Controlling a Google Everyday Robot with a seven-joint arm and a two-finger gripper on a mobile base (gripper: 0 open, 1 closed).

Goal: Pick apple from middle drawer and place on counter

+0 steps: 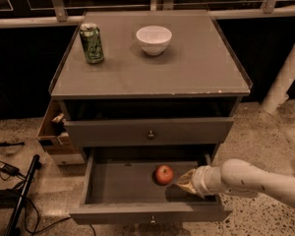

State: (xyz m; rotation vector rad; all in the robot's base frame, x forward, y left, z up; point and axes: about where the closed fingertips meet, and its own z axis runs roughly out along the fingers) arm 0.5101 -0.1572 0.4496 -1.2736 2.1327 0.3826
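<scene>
green cylindrical metal drink can [92,44]: upright, at 11 o'clock in the view. white round bowl [154,39]: upright, at 12 o'clock, lying at 3 o'clock of the can and apart from it. grey flat wooden upper drawer front with a small round metal knob [150,132]: at centre, dark gap above it. brown open-topped box [51,132]: at 9 o'clock, on the speckled stone floor [265,132]. black cables [10,168] and a black rod [22,195]: at 8 o'clock, on the floor. white round post [285,73]: at 3 o'clock, tilted. gripper [179,180]: at 5 o'clock.
</scene>
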